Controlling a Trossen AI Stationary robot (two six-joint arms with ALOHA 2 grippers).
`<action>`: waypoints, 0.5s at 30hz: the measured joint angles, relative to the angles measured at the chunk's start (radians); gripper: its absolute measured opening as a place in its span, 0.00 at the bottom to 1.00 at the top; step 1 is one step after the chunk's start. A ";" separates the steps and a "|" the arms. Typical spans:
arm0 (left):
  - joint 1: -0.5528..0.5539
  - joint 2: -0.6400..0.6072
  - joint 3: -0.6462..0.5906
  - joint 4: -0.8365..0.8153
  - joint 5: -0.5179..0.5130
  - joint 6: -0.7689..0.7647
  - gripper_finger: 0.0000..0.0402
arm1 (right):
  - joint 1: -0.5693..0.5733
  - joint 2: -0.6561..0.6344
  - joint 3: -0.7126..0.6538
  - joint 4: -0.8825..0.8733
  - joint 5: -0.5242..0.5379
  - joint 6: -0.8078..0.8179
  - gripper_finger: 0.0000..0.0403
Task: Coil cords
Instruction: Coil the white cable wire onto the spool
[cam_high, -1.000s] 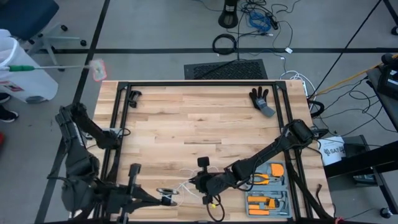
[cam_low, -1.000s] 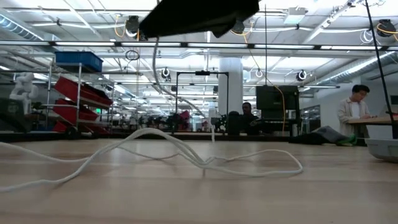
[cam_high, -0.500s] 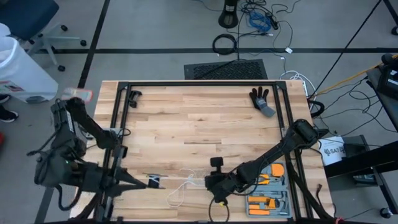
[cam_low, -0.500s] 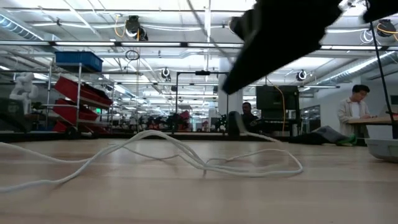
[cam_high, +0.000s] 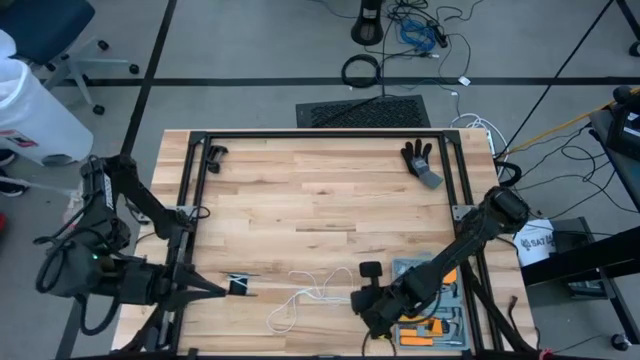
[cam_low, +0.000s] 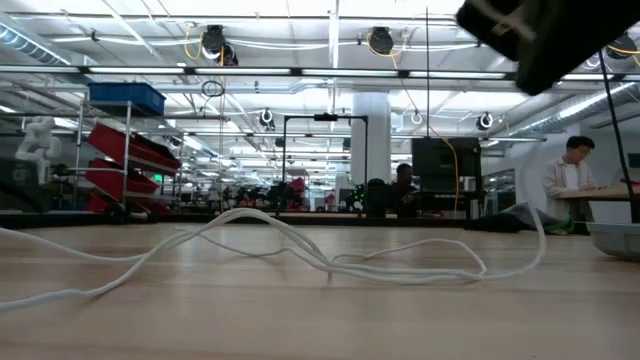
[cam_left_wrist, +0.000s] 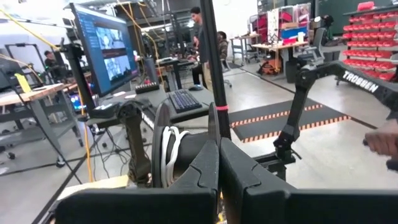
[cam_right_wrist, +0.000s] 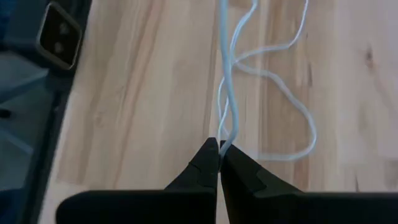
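Note:
The thin white cord lies in slack loops on the wooden table near its front edge, and shows in the low view as cord. Its small black reel, seen edge-on as reel with white turns wound on it, is held clear of the table by my left gripper, which is shut at the front left. My right gripper is shut on the cord, right of the loops, and slants down. My left gripper pinches one black flange of the reel at its rim between its two fingers, coming level from the table's left. The reel stands on edge, lifted clear of the table. My right gripper pinches two strands of the cord between its fingertips, slanting down from above. The strands run along the line of the fingers, away from them. They rise from the table and stay slack; the loops beyond lie on the wood.
A tray of orange-handled tools sits at the front right, just beside my right arm. A black glove lies at the far right. Black frame rails run along the table's edges.
My right gripper has gone toward the table's right edge, drawing its end of the cord along; the loops at the left have stayed put. My left gripper has carried the reel up and toward the table's left edge.

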 joint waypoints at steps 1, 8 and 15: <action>0.000 0.000 0.000 -0.001 -0.002 0.000 0.00 | 0.008 -0.011 0.000 -0.018 0.002 0.016 0.00; 0.010 0.006 -0.002 -0.076 -0.002 -0.076 0.00 | 0.067 -0.096 0.000 -0.064 0.113 0.105 0.03; 0.023 0.032 -0.014 -0.104 -0.002 -0.107 0.00 | 0.129 -0.134 0.001 -0.101 0.142 0.177 0.26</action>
